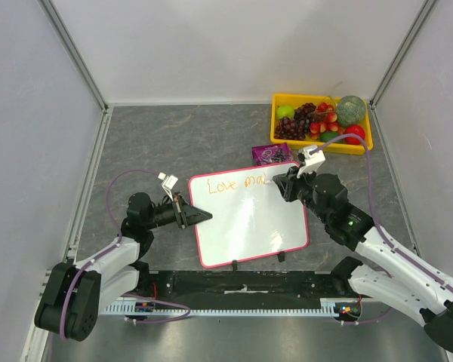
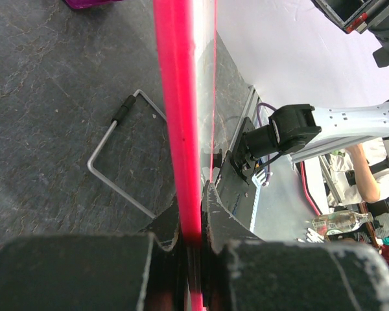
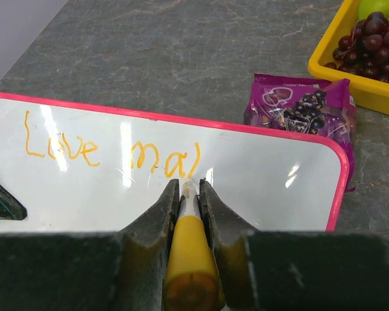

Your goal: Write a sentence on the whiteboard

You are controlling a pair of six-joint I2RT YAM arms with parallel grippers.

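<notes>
Grey tabletop (image 1: 174, 143) — whiteboard (image 1: 249, 222) reads "Love ma"; left tool (image 2: 191, 217) pinches its frame (image 2: 180, 129), right tool (image 3: 189, 193) an orange marker (image 3: 189, 249).

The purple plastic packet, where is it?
Top view, right of centre: the purple packet lies between the pink-framed whiteboard's far right corner and the yellow fruit tray.

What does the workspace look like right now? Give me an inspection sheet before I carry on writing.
Surface: grey marbled tabletop.
Job's things: whiteboard sits askew mid-table; orange sentence reads "Love ma" plus one stroke, unfinished.
Clutter: yellow tray of fruit at far right; purple packet by the board's far right corner.
Grippers: left gripper shut on the whiteboard's left edge; right gripper shut on an orange marker, tip at the board.
Cables: left arm's purple cable and right arm's purple cable loop free; neither lies on the board.
Surroundings: white walls with metal framing.
</notes>
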